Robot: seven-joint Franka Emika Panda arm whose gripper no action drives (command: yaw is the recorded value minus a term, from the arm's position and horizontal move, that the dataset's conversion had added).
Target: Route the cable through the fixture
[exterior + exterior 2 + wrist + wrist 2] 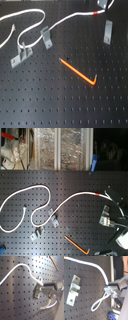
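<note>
The cable [35, 12] is a white cord that loops over the black pegboard, with a red band [95, 12] near its right end. It also shows in the second exterior view [45, 188]. My gripper [103, 4] sits at the top edge of the first exterior view, just past the red band. In the second wrist view my gripper [109, 286] is shut on the cable [96, 265], and a short loop [99, 303] hangs beyond the fingers. A metal bracket fixture [107, 31] stands close below my gripper in the first exterior view. It also shows in the second wrist view [72, 289] and the first wrist view [37, 291].
Two more metal brackets [46, 37] [20, 55] stand on the first exterior view's left, just below the cable's curve. A stiff orange L-shaped rod [77, 71] lies mid-board. Clear bins [60, 148] line the wall behind the board in the second exterior view.
</note>
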